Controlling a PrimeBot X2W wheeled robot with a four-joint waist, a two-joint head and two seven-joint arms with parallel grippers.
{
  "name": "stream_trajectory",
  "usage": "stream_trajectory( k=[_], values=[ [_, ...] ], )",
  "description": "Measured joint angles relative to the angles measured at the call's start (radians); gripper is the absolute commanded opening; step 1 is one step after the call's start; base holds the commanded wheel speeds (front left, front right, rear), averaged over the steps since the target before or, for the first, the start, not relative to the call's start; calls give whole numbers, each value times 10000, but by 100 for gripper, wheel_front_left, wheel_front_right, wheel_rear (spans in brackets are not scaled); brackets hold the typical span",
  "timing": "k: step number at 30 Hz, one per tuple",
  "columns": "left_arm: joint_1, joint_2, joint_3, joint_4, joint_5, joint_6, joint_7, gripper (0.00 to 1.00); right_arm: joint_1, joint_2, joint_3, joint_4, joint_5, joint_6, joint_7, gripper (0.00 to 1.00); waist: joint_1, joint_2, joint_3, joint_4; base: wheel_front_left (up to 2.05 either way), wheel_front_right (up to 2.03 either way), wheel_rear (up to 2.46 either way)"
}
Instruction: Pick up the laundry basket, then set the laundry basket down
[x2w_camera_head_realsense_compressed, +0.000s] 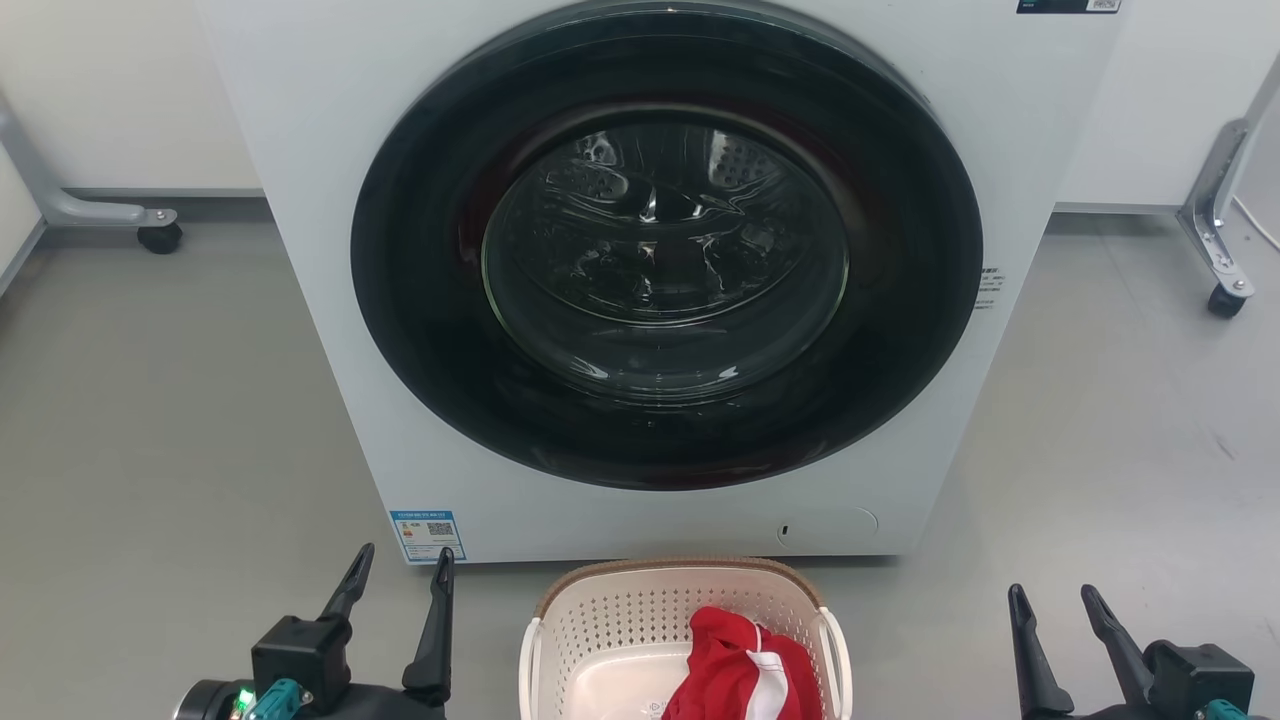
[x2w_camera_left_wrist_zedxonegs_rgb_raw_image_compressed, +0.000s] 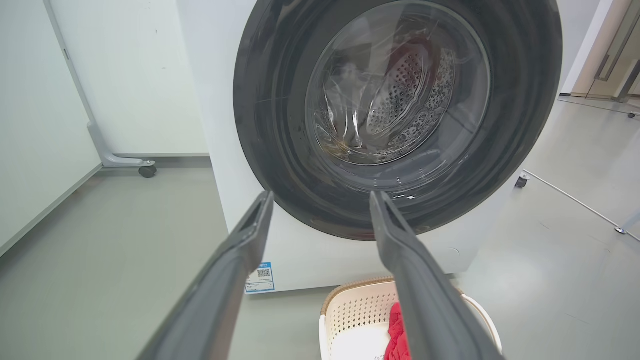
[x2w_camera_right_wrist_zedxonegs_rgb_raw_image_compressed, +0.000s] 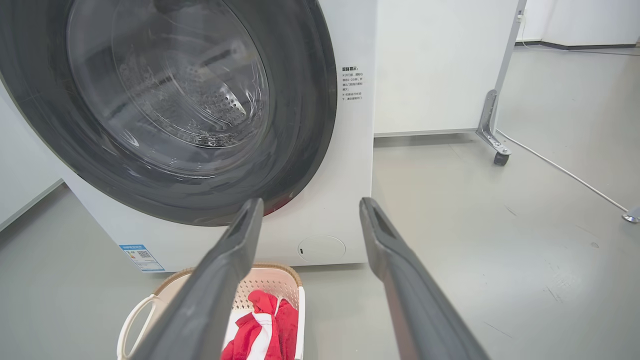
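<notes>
Blue sticker w/ QR code (x2w_camera_head_realsense_compressed: 427, 535) at lower left of washer (x2w_camera_head_realsense_compressed: 300, 350) front; print too small to read. Small Chinese text block (x2w_camera_right_wrist_zedxonegs_rgb_raw_image_compressed: 352, 83) right of the dark round door (x2w_camera_head_realsense_compressed: 665, 250), also illegible. Another label (x2w_camera_head_realsense_compressed: 1068, 5) at top right, cut off. Laundry basket (x2w_camera_head_realsense_compressed: 660, 568) on floor (x2w_camera_head_realsense_compressed: 150, 450) just in front of washer, between the grippers; near half cut off. Red/white cloth (x2w_camera_head_realsense_compressed: 745, 670) inside, partly out of frame. Left gripper (x2w_camera_head_realsense_compressed: 405, 552) & right gripper (x2w_camera_head_realsense_compressed: 1052, 592): fingers spread wide, holding nothing, apart from basket.
</notes>
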Motion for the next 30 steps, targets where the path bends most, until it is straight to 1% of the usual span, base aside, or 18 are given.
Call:
stream_trajectory(
  k=[10,30],
  values=[
    [157,-171,75,25,21,0,270,100,-1,0,-2,107,31,0,4,100,0,0,-14,10,0,0,0],
    [186,-251,113,17,282,0,493,100,-1,0,0,222,46,2,4,100,0,0,9,62,0,0,0]
  ],
)
